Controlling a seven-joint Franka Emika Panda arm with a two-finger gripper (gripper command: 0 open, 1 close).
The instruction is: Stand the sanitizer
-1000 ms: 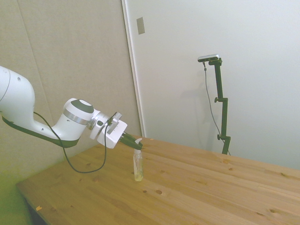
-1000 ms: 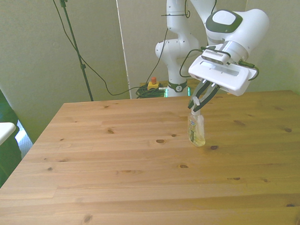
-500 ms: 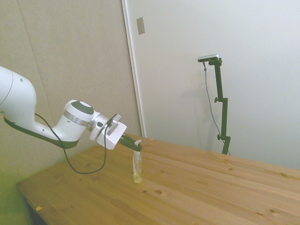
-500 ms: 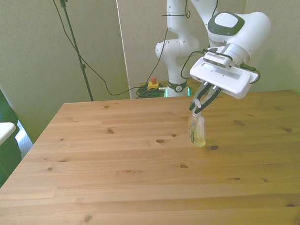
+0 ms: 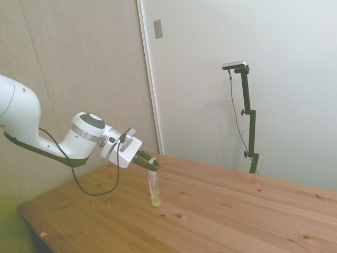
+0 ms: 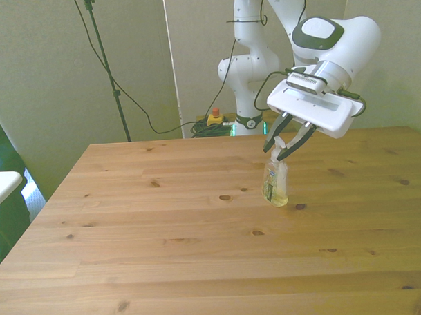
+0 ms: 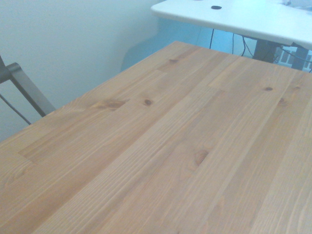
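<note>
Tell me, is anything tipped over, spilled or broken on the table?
Nothing stands out. The sanitizer stands upright on the wooden table, with no puddle around it. The end effector sits open just above its pump top, fingers spread apart. The bottle looks whole, though it is small in these views.

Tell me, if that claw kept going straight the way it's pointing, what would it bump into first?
Most likely the sanitizer. The open gripper points slantwise down at the bottle's white pump top, which sits right at its fingertips. Past the bottle, only the table lies in that line, though depth is hard to judge.
</note>
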